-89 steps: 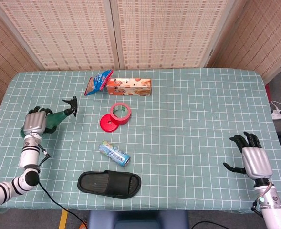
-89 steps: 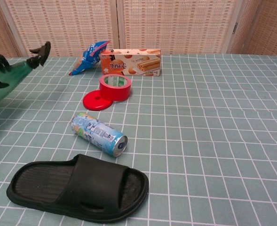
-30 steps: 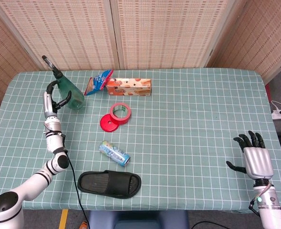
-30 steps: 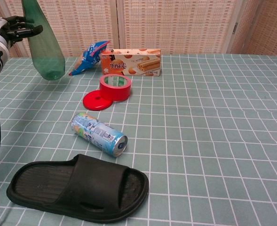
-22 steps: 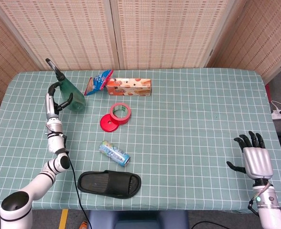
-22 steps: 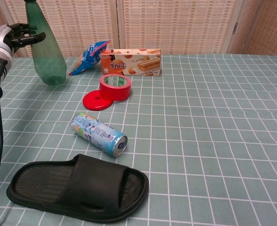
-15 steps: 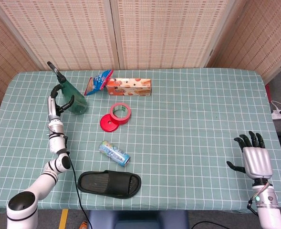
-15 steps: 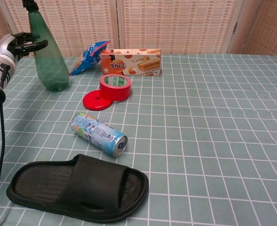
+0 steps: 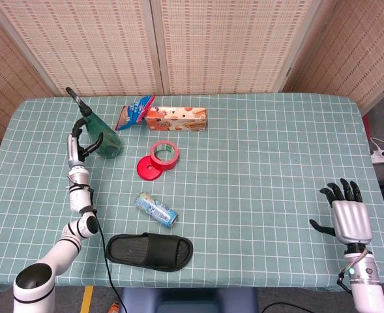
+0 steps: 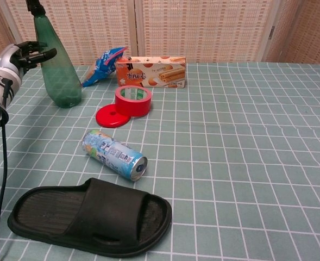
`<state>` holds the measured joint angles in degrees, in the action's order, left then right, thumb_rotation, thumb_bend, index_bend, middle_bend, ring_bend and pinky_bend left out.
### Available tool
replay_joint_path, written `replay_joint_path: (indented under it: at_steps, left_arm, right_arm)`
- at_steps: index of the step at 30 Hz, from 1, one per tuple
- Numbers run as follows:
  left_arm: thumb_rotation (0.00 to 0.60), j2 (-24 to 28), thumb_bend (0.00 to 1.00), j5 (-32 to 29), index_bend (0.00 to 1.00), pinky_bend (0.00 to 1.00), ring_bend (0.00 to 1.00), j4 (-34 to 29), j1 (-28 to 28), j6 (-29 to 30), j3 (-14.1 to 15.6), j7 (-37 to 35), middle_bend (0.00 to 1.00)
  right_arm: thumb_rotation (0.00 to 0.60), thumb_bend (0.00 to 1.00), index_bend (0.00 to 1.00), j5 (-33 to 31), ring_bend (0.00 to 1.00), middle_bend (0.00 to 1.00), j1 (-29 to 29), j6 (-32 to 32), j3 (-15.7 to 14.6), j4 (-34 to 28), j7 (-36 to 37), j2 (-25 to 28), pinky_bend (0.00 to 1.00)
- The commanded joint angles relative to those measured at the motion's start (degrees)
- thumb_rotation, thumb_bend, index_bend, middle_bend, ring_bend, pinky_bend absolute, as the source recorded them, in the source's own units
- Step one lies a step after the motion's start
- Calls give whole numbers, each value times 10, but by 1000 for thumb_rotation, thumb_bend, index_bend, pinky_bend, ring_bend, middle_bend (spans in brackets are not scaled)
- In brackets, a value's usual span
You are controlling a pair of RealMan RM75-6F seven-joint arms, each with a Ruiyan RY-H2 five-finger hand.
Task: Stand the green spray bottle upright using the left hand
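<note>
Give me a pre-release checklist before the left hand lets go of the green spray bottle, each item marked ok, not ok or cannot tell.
1. Green spray bottle upright, nozzle on top: ok.
2. Bottle base flat on the tablecloth: cannot tell; it looks seated in the chest view.
3. Left hand at the bottle's upper body: ok; how firmly it grips, cannot tell.
4. Room around the bottle: ok; the blue snack bag and red tape roll stand apart.
5. Right hand away, holding nothing: ok.

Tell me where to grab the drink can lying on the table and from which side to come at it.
Take the drink can around the middle of its cylindrical body, coming from above. It lies on its side, so its curved wall faces up, and fingers can close across it. The black slipper lies close on the near side, so a low approach from there looks cramped.
</note>
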<state>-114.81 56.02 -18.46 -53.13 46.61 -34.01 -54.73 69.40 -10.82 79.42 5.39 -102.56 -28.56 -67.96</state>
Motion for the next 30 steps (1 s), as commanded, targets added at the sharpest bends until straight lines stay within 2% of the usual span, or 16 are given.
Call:
replay_joint_path:
  at_steps: [1,8,10,16,23,26,30]
  left_arm:
    - [600,-1,218,1,201,83,0,-4,3,2,0,-2,78]
    - [600,3,165,10,25,86,0,-23,10,19,5,-5,39]
    - [600,6,147,14,1,85,0,-31,12,22,7,-7,16]
    - [600,20,106,18,0,75,0,-59,18,30,6,-8,0]
    - [600,47,104,17,0,51,0,-101,43,64,8,40,0]
    - [600,74,100,3,0,48,0,-129,67,72,3,79,0]
    - [600,137,98,-13,0,47,0,-211,117,83,7,155,0]
  right_arm:
    - [600,92,291,5,0,161,1,1,-1,3,6,-1,3]
    - [600,93,312,11,0,165,1,2,-1,8,17,-2,9]
    - [600,92,322,14,0,165,2,3,-1,9,22,-2,9]
    - [600,93,357,20,0,166,3,3,-1,11,34,-2,9]
    - [600,93,373,29,0,166,5,3,-1,14,58,-1,9]
    - [600,93,374,40,0,166,7,4,-2,18,81,1,9]
    - [600,93,374,63,0,166,10,4,-5,26,127,5,9]
